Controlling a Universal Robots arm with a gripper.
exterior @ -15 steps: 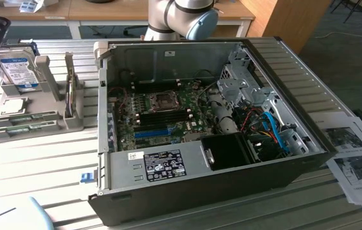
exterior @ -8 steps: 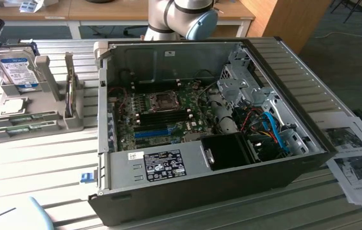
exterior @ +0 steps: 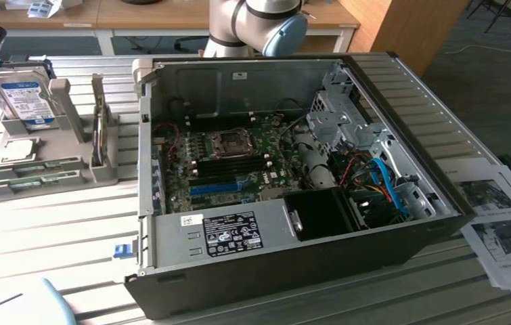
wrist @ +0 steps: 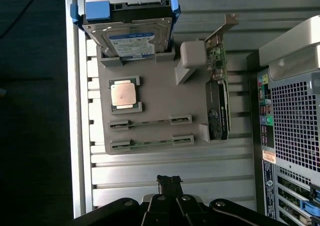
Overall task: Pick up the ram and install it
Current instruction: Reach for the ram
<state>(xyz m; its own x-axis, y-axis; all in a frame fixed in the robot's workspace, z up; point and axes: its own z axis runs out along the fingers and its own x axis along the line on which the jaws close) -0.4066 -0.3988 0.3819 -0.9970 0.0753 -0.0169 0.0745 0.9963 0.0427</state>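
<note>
Ram sticks number two here. One ram stick (wrist: 150,122) (exterior: 38,164) and a second ram stick (wrist: 151,142) (exterior: 31,181) lie side by side on edge, each in its own slot of a grey holder (wrist: 160,95) (exterior: 103,175). The first is the one closer to the single CPU (wrist: 125,93) (exterior: 19,149).

That holder also carries one hard drive (wrist: 131,38) (exterior: 22,98) with a blue-white label, standing upright, and one graphics card (wrist: 217,103) (exterior: 100,135) set on edge. On the exterior view's clock face, the holder sits at nine o'clock from the one open computer case (exterior: 282,264) (wrist: 295,110), and the two are near each other but not touching. Both rest on the slatted metal tabletop (exterior: 57,230) (wrist: 175,166).

Inside the case, the motherboard (exterior: 228,162) lies flat, with a blue slot (exterior: 214,188) toward its six o'clock edge. A few printed sheets (exterior: 499,217) lie at four o'clock from the case, and the robot arm (exterior: 255,20) shows at twelve o'clock.

In the wrist view, the gripper (wrist: 169,178) hangs above bare tabletop slats just off the holder's edge. Its two tips are pressed together and grip nothing. It touches no part, and of the holder's load the second ram stick lies closest to it. Both sticks remain seated in the holder.
</note>
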